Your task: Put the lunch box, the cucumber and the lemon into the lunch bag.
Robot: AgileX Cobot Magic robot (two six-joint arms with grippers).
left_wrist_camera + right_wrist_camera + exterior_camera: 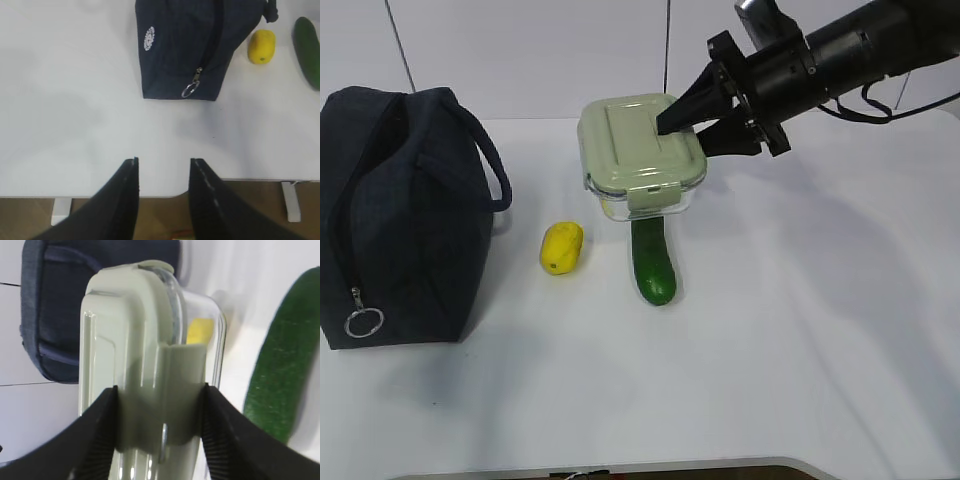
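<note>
My right gripper point(682, 128) is shut on the lunch box point(635, 150), with its fingers clamped across a side clip of the sage-green lid point(130, 340). The box hangs tilted above the table and hides the far end of the cucumber point(653, 262). To the cucumber's left the lemon point(561, 247) lies on the table. At the far left stands the navy lunch bag point(405, 215), with its zipper ring point(364, 322) at its lower front corner. My left gripper point(163, 161) is open over the table's front edge, nothing between its fingers. It faces the bag point(185, 45).
The white table top point(800, 330) spreads to the right and front of the objects. In the left wrist view the lemon point(262, 46) and cucumber point(307, 50) lie right of the bag. The table's front edge point(75, 195) runs under my left gripper.
</note>
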